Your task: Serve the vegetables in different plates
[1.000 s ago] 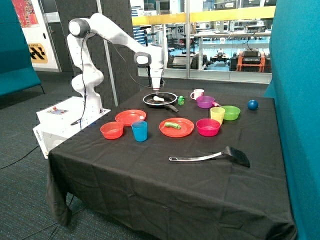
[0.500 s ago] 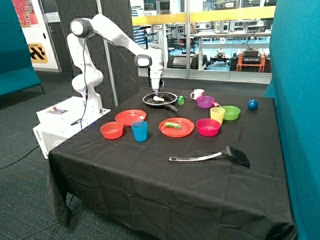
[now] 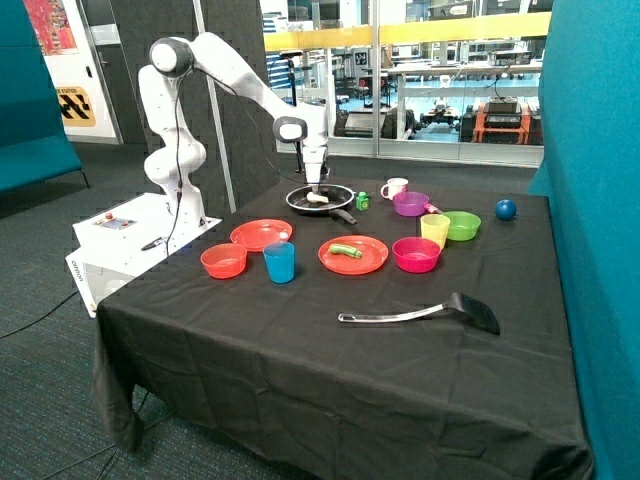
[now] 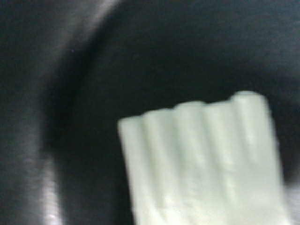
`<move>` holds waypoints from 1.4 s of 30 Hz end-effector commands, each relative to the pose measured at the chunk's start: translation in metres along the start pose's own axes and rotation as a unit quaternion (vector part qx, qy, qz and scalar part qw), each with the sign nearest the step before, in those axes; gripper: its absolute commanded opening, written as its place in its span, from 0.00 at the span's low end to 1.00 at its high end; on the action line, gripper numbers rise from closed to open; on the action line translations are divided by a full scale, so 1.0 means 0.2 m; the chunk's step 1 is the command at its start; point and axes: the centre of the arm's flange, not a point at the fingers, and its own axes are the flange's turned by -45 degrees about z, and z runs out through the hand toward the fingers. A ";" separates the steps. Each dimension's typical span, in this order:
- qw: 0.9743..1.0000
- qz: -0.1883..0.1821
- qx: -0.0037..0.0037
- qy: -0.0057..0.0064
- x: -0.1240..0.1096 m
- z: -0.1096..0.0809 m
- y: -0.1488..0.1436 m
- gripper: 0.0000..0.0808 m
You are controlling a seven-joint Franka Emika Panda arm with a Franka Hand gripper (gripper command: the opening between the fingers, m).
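The pale cream vegetable (image 3: 318, 198) lies in the black frying pan (image 3: 336, 203) at the back of the table. My gripper (image 3: 315, 187) hangs straight down over the pan, right at this vegetable. In the wrist view the cream ridged vegetable (image 4: 206, 164) fills much of the picture, with the dark pan (image 4: 140, 56) under it. The green elongated vegetable (image 3: 345, 251) lies on one red-orange plate (image 3: 372, 262) in the middle of the table. The other red-orange plate (image 3: 255, 235) stands nearer the robot's base with no vegetable on it.
A red-orange bowl (image 3: 223, 260) and blue cup (image 3: 280, 262) stand by the empty plate. A pink bowl (image 3: 416, 254), yellow cup (image 3: 435, 230), green bowl (image 3: 462, 225), purple bowl (image 3: 410, 203), white mug (image 3: 396, 187), green cube (image 3: 362, 201) and blue ball (image 3: 506, 209) stand beyond. A spatula (image 3: 430, 312) lies nearer the front.
My gripper has come down lower into the pan, onto the cream vegetable. The vegetables and dishes have not moved.
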 end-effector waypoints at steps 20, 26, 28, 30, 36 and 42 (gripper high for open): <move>1.000 -0.027 -0.005 -0.001 0.01 0.13 -0.10 0.92; 1.000 -0.031 -0.005 -0.001 0.01 0.15 -0.08 0.93; 1.000 -0.029 -0.005 -0.001 0.00 0.16 -0.08 0.91; 1.000 -0.028 -0.005 -0.001 -0.01 0.16 -0.07 0.90; 1.000 -0.021 -0.005 -0.001 -0.04 0.20 -0.05 0.93; 1.000 -0.023 -0.005 -0.001 -0.04 0.21 -0.05 0.88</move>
